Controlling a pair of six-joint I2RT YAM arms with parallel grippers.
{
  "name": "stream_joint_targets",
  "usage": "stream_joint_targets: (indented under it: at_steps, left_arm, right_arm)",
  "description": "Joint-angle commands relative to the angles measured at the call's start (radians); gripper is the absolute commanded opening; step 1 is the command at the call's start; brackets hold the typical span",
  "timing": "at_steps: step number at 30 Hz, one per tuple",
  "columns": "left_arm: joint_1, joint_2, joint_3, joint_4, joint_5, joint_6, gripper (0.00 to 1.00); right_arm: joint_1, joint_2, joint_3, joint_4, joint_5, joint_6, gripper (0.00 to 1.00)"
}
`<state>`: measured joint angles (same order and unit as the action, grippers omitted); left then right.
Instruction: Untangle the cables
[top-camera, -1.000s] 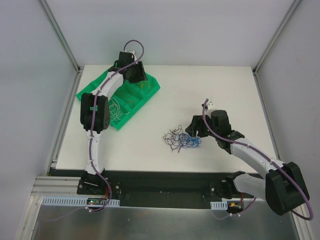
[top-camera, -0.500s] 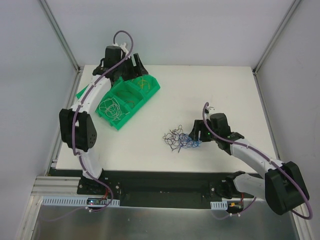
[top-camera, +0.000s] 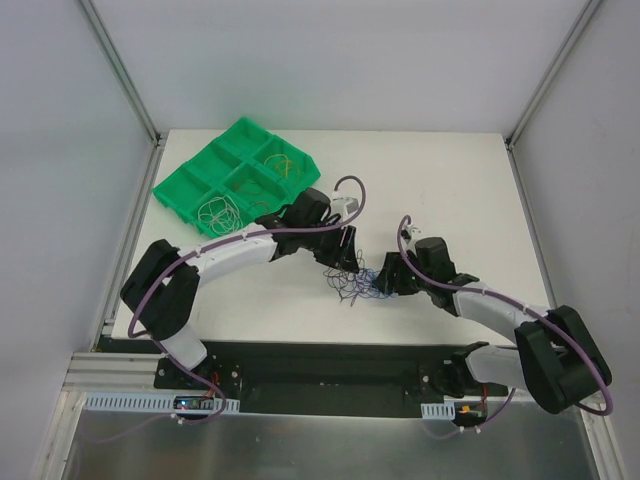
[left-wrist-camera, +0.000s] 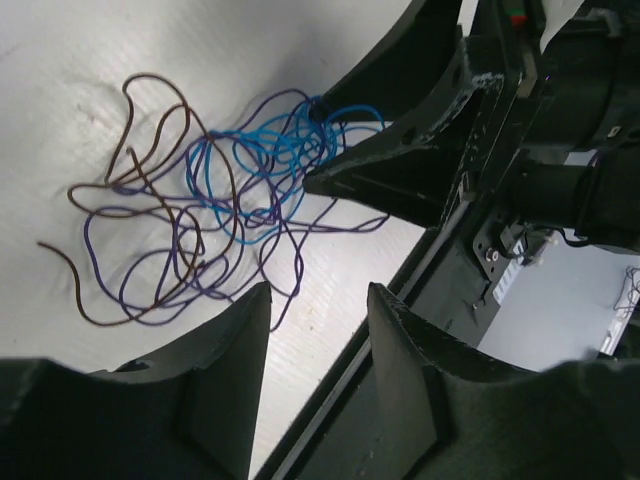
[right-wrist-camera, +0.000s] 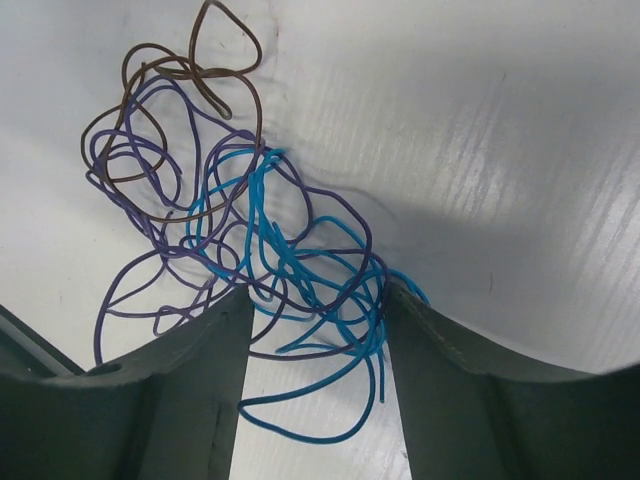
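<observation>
Blue, purple cables (right-wrist-camera: 258, 236): left fingers (left-wrist-camera: 215, 380), apart, have swung from green bin (top-camera: 170, 192) to them; right fingers (right-wrist-camera: 170, 390) apart.

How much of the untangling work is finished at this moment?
Done: a pale wire coil and yellow wires lie in separate compartments of the green plastic tray. In hand: the right gripper straddles blue loops, open; the left gripper hovers open beside. To do: the blue, purple and brown thin-wire knot is intertwined.
</observation>
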<state>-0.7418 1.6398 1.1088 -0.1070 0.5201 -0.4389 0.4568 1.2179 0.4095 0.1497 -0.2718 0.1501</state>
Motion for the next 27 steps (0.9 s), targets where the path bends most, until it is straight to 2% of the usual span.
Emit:
stream_joint_targets:
  at_steps: [1, 3, 7, 9, 11, 13, 16, 19, 24, 27]
  left_arm:
    - [-0.002, 0.025, 0.022, 0.084, -0.051, 0.038, 0.41]
    - [-0.024, 0.032, 0.026, 0.087, -0.045, 0.055, 0.42]
    - [-0.062, 0.040, 0.023, 0.133, -0.023, 0.060, 0.57]
    - [-0.064, 0.058, 0.029, 0.154, 0.007, 0.019, 0.58]
    - [-0.067, 0.068, 0.026, 0.188, 0.021, -0.052, 0.59]
    - [-0.067, 0.069, 0.008, 0.225, 0.020, -0.139, 0.66]
    - [-0.068, 0.054, -0.026, 0.231, -0.034, -0.280, 0.70]
    - [-0.070, 0.045, -0.058, 0.231, -0.077, -0.433, 0.80]
    - [-0.074, 0.077, -0.076, 0.230, -0.092, -0.677, 0.74]
    - [-0.082, 0.100, -0.064, 0.230, -0.110, -0.731, 0.68]
  right_arm:
    - [0.005, -0.009, -0.020, 0.091, -0.053, 0.011, 0.54]
    - [0.006, -0.024, -0.028, 0.093, -0.056, 0.008, 0.53]
    - [0.006, -0.083, -0.041, 0.073, -0.044, -0.006, 0.53]
    - [0.006, -0.113, -0.049, 0.070, -0.032, -0.006, 0.53]
    - [0.003, -0.139, -0.054, 0.048, 0.003, -0.007, 0.54]
    - [0.005, -0.167, -0.061, 0.036, 0.026, -0.015, 0.55]
    - [0.003, -0.201, -0.067, 0.016, 0.054, -0.023, 0.55]
    - [0.002, -0.225, -0.078, 0.016, 0.059, -0.023, 0.55]
    - [0.000, -0.254, -0.087, 0.007, 0.086, -0.017, 0.56]
    - [0.000, -0.262, -0.095, 0.005, 0.092, -0.011, 0.56]
